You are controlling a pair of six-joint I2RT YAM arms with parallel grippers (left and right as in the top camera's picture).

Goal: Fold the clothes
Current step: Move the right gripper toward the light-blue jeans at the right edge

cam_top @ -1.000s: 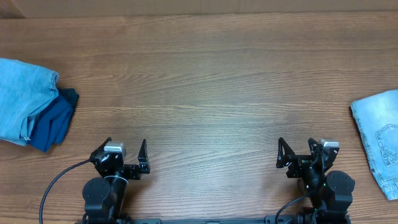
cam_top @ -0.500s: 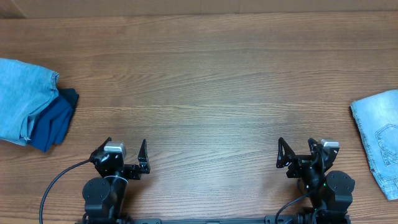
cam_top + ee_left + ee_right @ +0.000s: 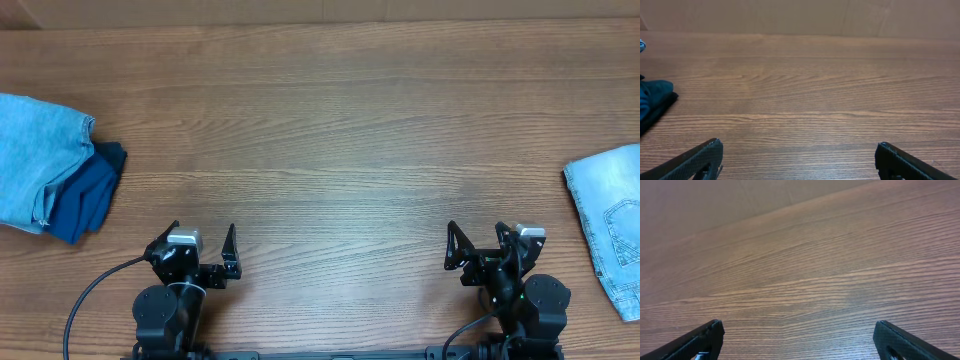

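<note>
Pale light-blue denim shorts (image 3: 612, 225) with a stitched pocket lie flat at the right edge of the table, partly cut off by the frame. My left gripper (image 3: 203, 234) is open and empty near the front edge, left of centre. My right gripper (image 3: 475, 234) is open and empty near the front edge, well left of the shorts. In the left wrist view the open fingers (image 3: 799, 152) frame bare wood. In the right wrist view the open fingers (image 3: 799, 330) also frame bare wood; the shorts are out of that view.
At the left edge a folded light-blue denim garment (image 3: 35, 160) lies on a dark navy folded garment (image 3: 88, 195). The navy one shows at the left of the left wrist view (image 3: 652, 100). The wooden table (image 3: 330, 130) runs between the two piles.
</note>
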